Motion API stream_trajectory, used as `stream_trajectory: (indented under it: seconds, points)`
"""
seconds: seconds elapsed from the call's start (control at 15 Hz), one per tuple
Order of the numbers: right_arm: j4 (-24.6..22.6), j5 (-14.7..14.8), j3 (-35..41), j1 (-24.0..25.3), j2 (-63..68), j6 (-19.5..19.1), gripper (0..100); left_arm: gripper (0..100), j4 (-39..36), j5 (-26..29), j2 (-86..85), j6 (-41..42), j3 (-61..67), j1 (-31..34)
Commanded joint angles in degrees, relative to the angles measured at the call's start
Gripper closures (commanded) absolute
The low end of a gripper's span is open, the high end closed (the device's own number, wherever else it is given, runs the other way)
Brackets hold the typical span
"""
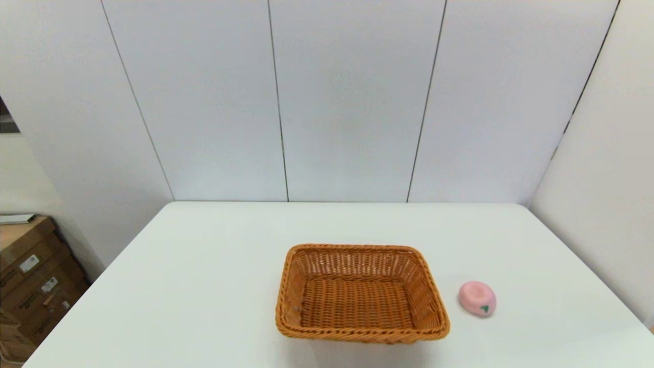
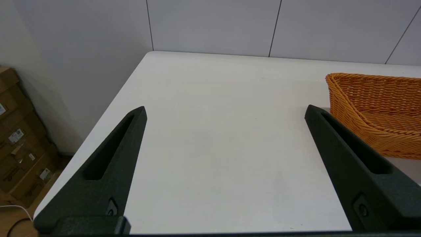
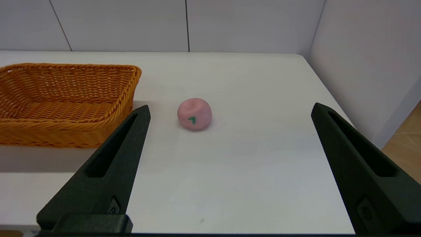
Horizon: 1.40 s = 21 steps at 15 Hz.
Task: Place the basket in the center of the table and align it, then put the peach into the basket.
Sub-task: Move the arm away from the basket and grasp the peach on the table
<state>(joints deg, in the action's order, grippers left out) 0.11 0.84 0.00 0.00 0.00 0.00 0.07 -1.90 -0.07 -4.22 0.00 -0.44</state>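
Both arms sit back at the near edge of the white smooth tabletop (image 1: 204, 286), out of the head view. Left gripper (image 2: 225, 110): fingers spread wide, released, holding nothing, poised above bare tabletop. The rectangular orange-brown woven wicker basket (image 1: 360, 291) lies ahead of this gripper and off to its right, just beyond the right finger (image 2: 348, 158); whether the two touch cannot be told. Right gripper (image 3: 230, 108): likewise released, fingers wide apart, nothing between them. The small round pale-pink toy peach (image 3: 194, 114) rests on the tabletop ahead of this gripper, within the span of its fingers, nearer the left finger (image 3: 111, 161), dimple up and green leaf mark facing the gripper. The basket is ahead and to the left of the right gripper, its near corner beside that left finger. Peach and basket stand apart, peach to the basket's right, not inside it. Basket interior holds nothing. Brown cardboard boxes (image 1: 30, 281) are stacked on the floor off the tabletop's left side.
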Motion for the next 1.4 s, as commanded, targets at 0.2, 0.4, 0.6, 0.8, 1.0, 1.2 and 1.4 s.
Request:
stream_trajectory:
  seconds: [0.2, 0.4, 0.6, 0.8, 1.0, 1.2, 1.4]
  points:
    - [1.12, -1.63, -4.57, 0.0, 0.88, -0.97, 0, 0, 0.01, -0.12, -0.01, 0.26, 0.0, 0.0]
    - [11.05, -3.3, -19.6, -0.09, 18.98, 2.29, 0, 0, 0.01, -0.12, -0.01, 0.35, 0.0, 0.0]
    - [10.7, -2.69, -23.91, -0.53, 47.11, 2.29, 0, 0, 0.01, -0.21, -0.01, 0.17, 0.0, 0.0]
    - [10.44, -2.34, -25.4, 0.62, 68.47, -1.49, 0, 0, 0.01, -0.12, -0.01, 0.17, 0.0, 0.0]
    - [3.58, -1.54, -25.14, 0.97, 79.1, -2.2, 0, 0, 0.01, -0.12, -0.01, 0.26, 0.0, 0.0]
    - [-0.99, -1.19, -25.49, 3.43, 85.78, -2.46, 0, 0, 0.01, -0.12, -0.01, 1.32, 0.0, 0.0]
    - [-6.7, -1.28, -25.49, 4.66, 91.23, -1.93, 0, 0, 0.01, -0.12, -0.01, 0.61, 0.0, 0.0]
